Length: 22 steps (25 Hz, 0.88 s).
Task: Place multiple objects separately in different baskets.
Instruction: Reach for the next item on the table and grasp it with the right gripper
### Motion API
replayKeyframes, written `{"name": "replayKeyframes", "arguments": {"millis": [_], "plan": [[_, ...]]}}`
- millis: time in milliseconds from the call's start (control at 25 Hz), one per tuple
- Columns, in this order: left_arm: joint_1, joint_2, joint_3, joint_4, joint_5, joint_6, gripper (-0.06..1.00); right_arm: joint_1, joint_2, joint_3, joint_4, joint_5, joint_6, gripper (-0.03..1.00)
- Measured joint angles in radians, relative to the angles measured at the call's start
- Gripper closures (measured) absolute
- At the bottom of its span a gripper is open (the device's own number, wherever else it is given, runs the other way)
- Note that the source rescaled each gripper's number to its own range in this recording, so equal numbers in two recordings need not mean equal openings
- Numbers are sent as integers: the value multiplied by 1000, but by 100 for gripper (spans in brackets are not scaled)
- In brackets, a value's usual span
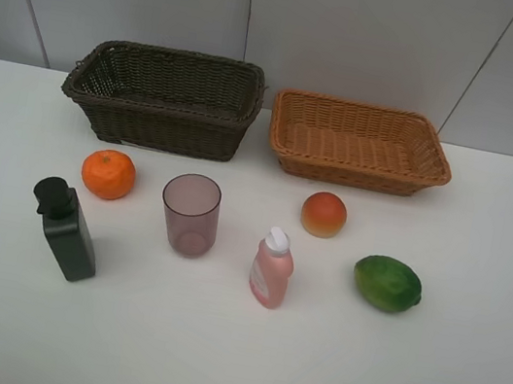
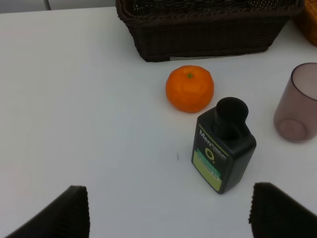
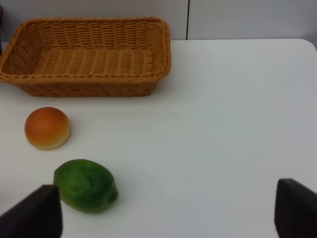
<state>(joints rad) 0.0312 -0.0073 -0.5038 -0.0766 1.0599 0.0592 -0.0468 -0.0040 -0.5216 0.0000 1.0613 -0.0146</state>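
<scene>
Left claw [image 2: 173, 218]: fingers wide apart, nothing between them, over bare table [image 2: 74, 109]. Pump bottle [image 2: 223, 146] stands just ahead, a little toward the other arm. Mandarin [image 2: 189, 88] sits beyond it, dark basket [image 2: 208, 34] farther ahead, cup [image 2: 296, 103] off to the side.

Right claw [image 3: 166, 213]: also spread, empty. Green fruit [image 3: 85, 185] is just ahead, toward the other arm. Peach [image 3: 47, 128] lies beyond, tan basket [image 3: 84, 87] past that. Pink bottle [image 1: 271, 268] stands between cup and green fruit.

Handling, my guess:
- Pump bottle is rigid and tall, so I'd grip the flat body below the pump.
- Mandarin is soft and will roll; close gently across its middle.
- Cup is light and thin-walled (may slip).

Pump bottle label starts "Men"; the rest is too small to read.
</scene>
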Motion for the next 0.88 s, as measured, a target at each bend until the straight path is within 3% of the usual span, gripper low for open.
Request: {"name": "replayKeyframes", "arguments": {"millis": [880], "plan": [[0,0,0,0,0,0,10,0,0,0,0,0,0,2]]}}
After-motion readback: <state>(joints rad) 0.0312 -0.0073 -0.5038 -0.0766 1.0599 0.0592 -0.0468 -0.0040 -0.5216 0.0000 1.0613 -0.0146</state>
